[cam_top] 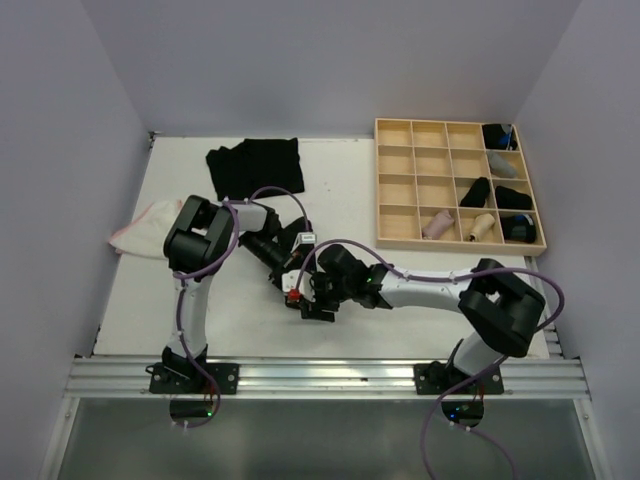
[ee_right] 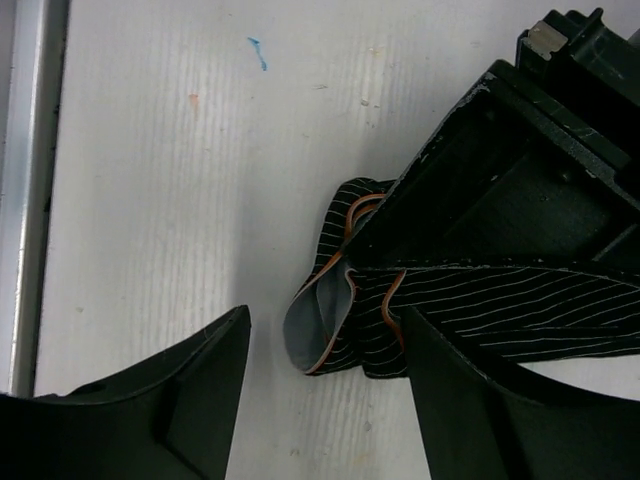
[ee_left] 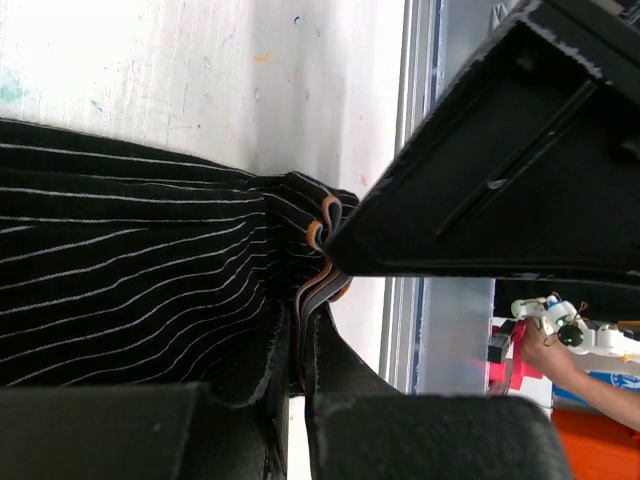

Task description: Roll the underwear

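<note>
Surface: white table [cam_top: 240,325] boxed in by pale lilac walls [cam_top: 300,60], metal rail [cam_top: 320,375] along the near edge.
Striped brief [ee_left: 120,270]: black with thin white stripes and orange edging, lying flat near the middle of the table, one end bunched into folds.
Left gripper [ee_left: 300,395]: clamped tight on that bunched end, cloth pinched between the fingers; likely there to anchor it for starting the roll.
Right gripper [ee_right: 325,335]: fingers spread wide, holding nothing, straddling the folded tip just beside the left fingers; seemingly set there to take or tuck that tip.
Black pile [cam_top: 255,165]: flat at the back of the table, well apart from both grippers, probably waiting to be rolled.
Whitish brief [cam_top: 145,228]: at the left edge of the table, partly behind the left arm.
Grid tray [cam_top: 398,190]: back right, rolled pieces [cam_top: 437,224] in its right-hand compartments, presumably finished work.
Hidden: from above, striped brief almost wholly covered by the two wrists; its far end cut off in both wrist views; no telling yet of any turn rolled.
</note>
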Robot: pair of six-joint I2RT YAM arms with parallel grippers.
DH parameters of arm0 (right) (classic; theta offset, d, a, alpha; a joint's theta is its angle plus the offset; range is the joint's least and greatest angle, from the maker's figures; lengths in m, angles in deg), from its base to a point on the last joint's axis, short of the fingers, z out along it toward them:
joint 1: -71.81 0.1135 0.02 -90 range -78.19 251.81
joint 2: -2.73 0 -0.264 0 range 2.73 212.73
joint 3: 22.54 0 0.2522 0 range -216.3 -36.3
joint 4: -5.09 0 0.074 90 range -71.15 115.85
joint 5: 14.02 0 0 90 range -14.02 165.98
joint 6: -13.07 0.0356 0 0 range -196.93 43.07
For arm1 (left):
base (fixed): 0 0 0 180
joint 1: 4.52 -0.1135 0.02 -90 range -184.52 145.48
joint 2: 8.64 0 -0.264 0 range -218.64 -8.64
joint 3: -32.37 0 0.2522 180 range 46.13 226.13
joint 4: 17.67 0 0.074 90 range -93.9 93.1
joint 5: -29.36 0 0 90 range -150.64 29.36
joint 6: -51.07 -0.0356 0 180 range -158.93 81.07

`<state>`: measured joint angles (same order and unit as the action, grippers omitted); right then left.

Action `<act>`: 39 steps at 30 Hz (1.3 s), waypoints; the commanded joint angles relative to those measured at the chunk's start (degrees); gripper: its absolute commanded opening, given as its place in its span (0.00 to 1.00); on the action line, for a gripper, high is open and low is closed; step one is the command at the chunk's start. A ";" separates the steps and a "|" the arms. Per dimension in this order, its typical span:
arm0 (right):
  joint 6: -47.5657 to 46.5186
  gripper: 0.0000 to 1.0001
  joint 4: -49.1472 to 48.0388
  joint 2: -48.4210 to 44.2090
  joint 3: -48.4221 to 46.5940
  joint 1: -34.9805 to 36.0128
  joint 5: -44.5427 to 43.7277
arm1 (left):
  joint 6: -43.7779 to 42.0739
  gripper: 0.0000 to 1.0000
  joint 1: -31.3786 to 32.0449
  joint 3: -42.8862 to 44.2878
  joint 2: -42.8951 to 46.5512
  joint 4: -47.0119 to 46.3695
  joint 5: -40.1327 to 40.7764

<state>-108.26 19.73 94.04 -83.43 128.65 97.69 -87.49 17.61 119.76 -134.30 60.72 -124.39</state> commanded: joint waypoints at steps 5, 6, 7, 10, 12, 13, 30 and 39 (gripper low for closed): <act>-3.29 0.63 -7.56 4.84 -1.38 0.03 -4.49 | -2.25 0.08 -0.68 -0.85 -2.57 -6.79 7.58; -3.56 0.62 -7.56 5.63 -1.47 0.03 -4.58 | -2.07 0.08 -0.77 -1.11 -2.65 -6.96 7.58; -3.82 0.60 -7.48 5.90 -1.64 0.03 -4.23 | -2.07 0.09 -0.86 -1.20 -2.65 -7.05 7.67; -3.74 0.47 -6.86 6.95 -1.82 0.03 -3.00 | -1.98 0.09 -1.04 -1.47 -2.65 -7.14 7.67; -3.21 0.27 -7.12 7.13 -1.47 0.11 -2.21 | -1.46 0.09 -1.30 -1.82 -2.22 -7.49 7.67; -2.60 0.22 -7.13 7.39 -1.38 0.03 -1.51 | -1.19 0.09 -1.56 -2.17 -1.87 -7.93 7.93; 12.86 0.00 -5.46 15.48 -3.84 -3.48 21.34 | 12.51 0.43 -10.52 -17.19 34.24 -28.22 7.75; 36.29 0.00 -4.58 28.63 -13.84 -10.87 33.30 | 3.49 0.43 -13.25 -36.94 63.50 -38.34 23.92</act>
<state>-83.26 11.21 116.22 -94.27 119.19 128.84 -77.69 4.41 89.59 -76.05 26.53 -107.23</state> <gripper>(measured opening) 0.114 0.432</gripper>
